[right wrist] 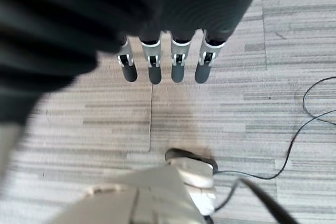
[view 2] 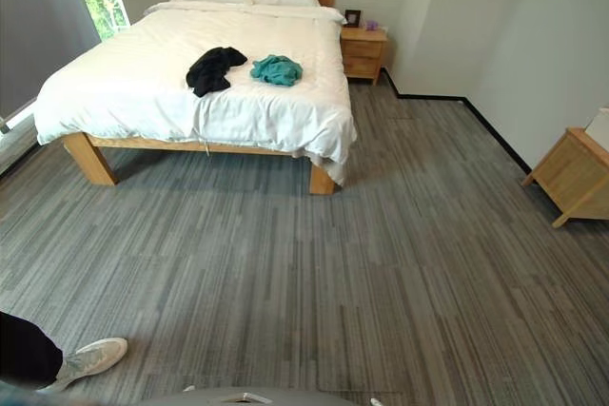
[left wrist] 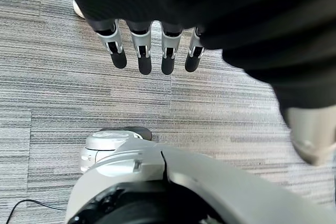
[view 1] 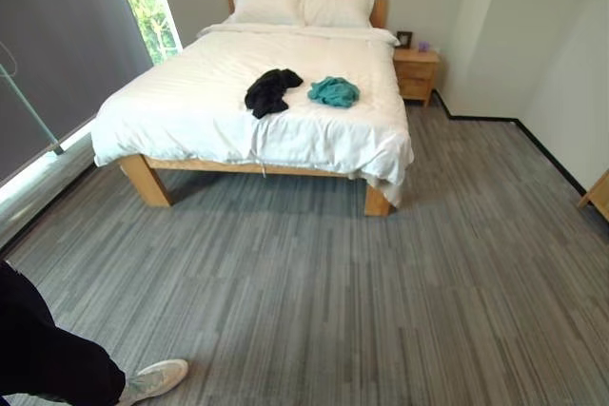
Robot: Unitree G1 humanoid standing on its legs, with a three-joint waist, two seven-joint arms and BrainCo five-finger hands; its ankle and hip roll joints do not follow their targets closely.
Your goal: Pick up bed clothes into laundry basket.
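We see black garment (view 1: 272, 90), teal garment (view 1: 334, 91) on bed (view 1: 190, 111), far off | left hand (left wrist: 152, 51), right hand (right wrist: 165, 61) slack, empty: nothing within reach

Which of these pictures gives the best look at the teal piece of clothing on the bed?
The left eye view or the right eye view: the teal garment lies about equally large in both, beside the black garment. The wrist views face the floor.
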